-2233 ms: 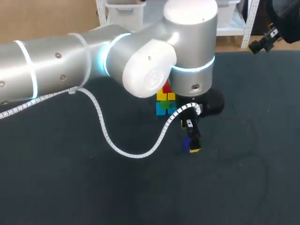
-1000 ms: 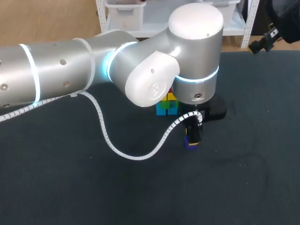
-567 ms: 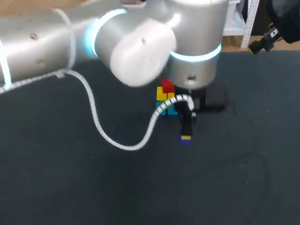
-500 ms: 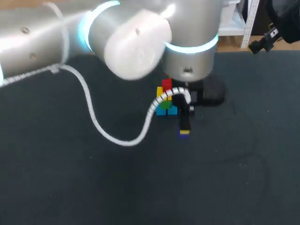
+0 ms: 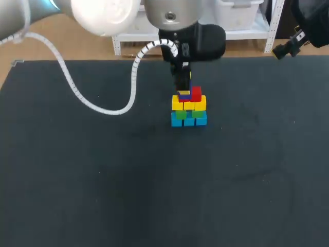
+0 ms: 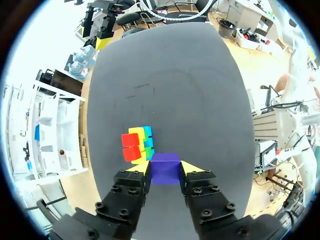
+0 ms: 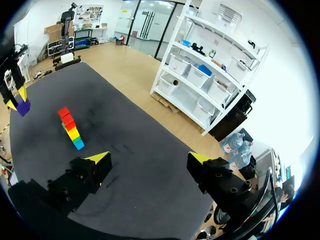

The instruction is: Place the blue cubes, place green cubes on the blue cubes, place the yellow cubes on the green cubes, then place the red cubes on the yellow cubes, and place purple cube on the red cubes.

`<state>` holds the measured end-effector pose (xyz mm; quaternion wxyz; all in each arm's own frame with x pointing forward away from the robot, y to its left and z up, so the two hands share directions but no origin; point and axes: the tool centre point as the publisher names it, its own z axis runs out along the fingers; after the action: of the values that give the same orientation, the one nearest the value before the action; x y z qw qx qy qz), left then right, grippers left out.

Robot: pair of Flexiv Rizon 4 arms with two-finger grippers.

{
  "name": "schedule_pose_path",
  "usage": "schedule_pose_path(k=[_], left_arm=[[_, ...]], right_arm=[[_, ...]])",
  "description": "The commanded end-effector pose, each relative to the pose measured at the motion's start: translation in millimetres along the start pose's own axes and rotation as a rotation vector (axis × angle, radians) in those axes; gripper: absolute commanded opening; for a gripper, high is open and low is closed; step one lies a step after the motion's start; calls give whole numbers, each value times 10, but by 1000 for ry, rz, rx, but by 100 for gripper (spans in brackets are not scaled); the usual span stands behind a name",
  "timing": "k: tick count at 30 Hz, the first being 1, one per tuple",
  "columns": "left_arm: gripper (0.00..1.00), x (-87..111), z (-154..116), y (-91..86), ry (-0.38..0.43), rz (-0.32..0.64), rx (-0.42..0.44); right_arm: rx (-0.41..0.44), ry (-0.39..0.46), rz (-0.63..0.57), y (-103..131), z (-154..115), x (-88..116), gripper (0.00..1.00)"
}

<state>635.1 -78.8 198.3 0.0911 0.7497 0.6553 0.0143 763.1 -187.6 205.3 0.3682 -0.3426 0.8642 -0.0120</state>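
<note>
Dark bench point(image 5: 77, 180) takes up most of the head view. My left arm point(image 5: 172, 13) comes in over the far edge, with a white coiled cable point(image 5: 87, 98) looping down from it over the bench.

Left tool point(image 6: 165, 167) has its two yellow fingertips point(image 6: 140, 167) pressed on opposite sides of the purple cube point(image 6: 165, 168), so it has a firm grip on it. In the head view the cube sits right over the top of the cube stack point(image 5: 188, 108). In the right wrist view there's a clear gap between the cube and the stack, so it's in the air, not resting on it.

Right tool point(image 7: 148, 160) is spread wide with nothing between its fingers, near a far corner of the bench and well apart from the stack.

The stack stands near the middle of the bench, toward the far side:
- blue cubes point(image 5: 188, 120) at the bottom, on the bench
- green cubes point(image 5: 181, 113) on those
- yellow cubes point(image 5: 189, 104) on the green
- red cubes point(image 5: 195, 93) on top

From the left wrist the stack is just ahead of the tool, red cubes nearest the camera.
</note>
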Motion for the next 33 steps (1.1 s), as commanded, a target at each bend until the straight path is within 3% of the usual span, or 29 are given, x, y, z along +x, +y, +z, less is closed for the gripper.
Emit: schedule_pose_path(k=[1, 9, 20, 33], left_arm=[[0, -115, 106, 260, 38, 19, 18], [0, -165, 351, 496, 74, 27, 9], [4, -52, 587, 689, 132, 59, -9], [1, -10, 732, 863, 131, -32, 25]], right_arm=[[7, -3, 1, 13, 3, 9, 100], [7, -3, 1, 13, 3, 9, 100], [7, -3, 1, 13, 3, 9, 100], [7, -3, 1, 13, 3, 9, 100]])
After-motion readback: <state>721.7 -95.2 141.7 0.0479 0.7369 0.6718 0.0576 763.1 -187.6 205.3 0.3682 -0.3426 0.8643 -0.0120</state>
